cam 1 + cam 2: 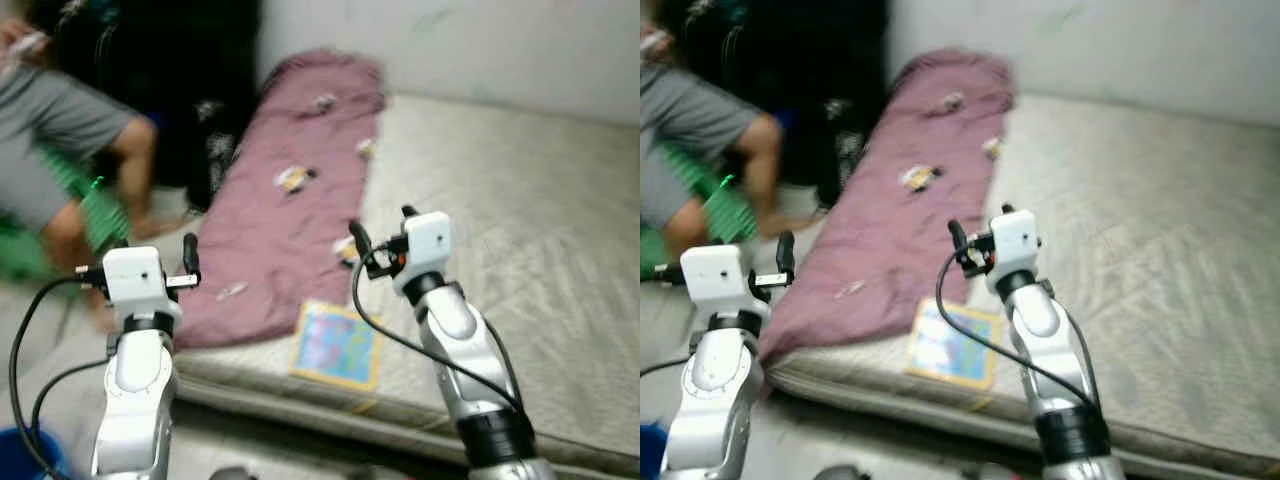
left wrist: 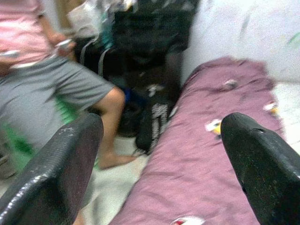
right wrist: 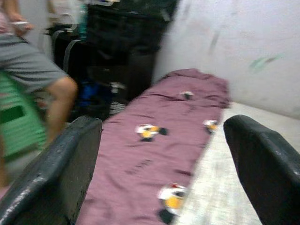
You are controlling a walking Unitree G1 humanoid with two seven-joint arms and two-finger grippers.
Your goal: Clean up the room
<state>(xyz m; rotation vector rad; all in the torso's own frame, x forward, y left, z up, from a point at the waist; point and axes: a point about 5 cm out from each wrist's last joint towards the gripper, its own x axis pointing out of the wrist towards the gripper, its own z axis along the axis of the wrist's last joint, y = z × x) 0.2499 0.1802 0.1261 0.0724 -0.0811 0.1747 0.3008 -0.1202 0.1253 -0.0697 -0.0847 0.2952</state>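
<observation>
A mauve blanket with small cartoon prints lies crumpled along the left side of a bare grey mattress on the floor. A colourful picture book lies flat at the mattress's front edge, just right of the blanket's end. My left gripper is raised over the floor left of the mattress, open and holding nothing. My right gripper hovers above the bare mattress, right of the blanket, also open and holding nothing. In both wrist views the fingers stand wide apart, looking along the blanket.
A person in grey shorts sits on a green stool at the left. Black bags are piled against the wall behind the blanket's far end. A blue object sits by my left arm's base.
</observation>
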